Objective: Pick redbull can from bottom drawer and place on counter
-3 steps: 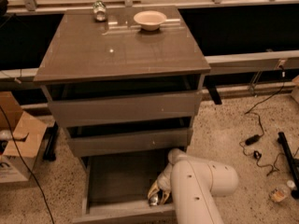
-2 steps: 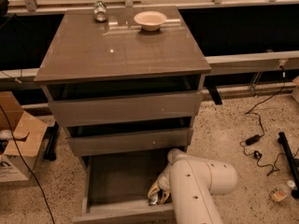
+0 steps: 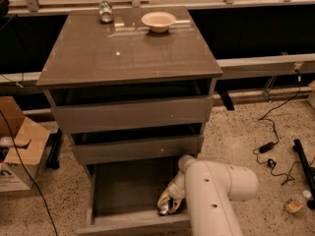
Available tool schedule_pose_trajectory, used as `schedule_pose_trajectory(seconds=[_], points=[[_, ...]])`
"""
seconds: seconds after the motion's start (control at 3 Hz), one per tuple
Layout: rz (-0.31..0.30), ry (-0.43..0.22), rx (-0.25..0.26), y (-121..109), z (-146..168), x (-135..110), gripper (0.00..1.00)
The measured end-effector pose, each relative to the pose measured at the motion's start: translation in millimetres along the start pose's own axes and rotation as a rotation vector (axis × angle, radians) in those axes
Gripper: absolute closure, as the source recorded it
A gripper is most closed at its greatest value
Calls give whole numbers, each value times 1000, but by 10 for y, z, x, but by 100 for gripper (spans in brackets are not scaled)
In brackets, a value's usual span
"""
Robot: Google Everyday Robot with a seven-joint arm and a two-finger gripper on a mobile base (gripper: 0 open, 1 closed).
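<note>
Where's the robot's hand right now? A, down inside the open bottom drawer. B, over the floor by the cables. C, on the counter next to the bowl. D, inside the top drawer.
A: the hand sits low inside the open bottom drawer, near its front right corner, well below the counter and the bowl.

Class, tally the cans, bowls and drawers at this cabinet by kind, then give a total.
Cans: 2 (redbull can in the bottom drawer, at the gripper; silvery can on the counter)
Bowls: 1 (cream bowl on the counter)
Drawers: 3
Total: 6
</note>
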State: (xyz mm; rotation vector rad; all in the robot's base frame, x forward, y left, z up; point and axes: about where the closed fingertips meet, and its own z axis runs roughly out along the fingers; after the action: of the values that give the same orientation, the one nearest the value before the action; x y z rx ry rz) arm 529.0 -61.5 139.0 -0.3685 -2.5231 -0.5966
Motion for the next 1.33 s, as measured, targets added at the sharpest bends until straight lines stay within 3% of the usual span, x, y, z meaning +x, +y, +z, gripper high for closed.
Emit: schedule_pose_trajectory(seconds=[0.33, 0.67, 1.0, 1.33], points=[[-124, -180, -69, 112, -615, 51, 100], [-316, -496, -179, 445, -1737, 332, 100], [-444, -636, -236, 692, -2521, 1031, 100], [-563, -760, -227, 910, -3119, 1893, 100]])
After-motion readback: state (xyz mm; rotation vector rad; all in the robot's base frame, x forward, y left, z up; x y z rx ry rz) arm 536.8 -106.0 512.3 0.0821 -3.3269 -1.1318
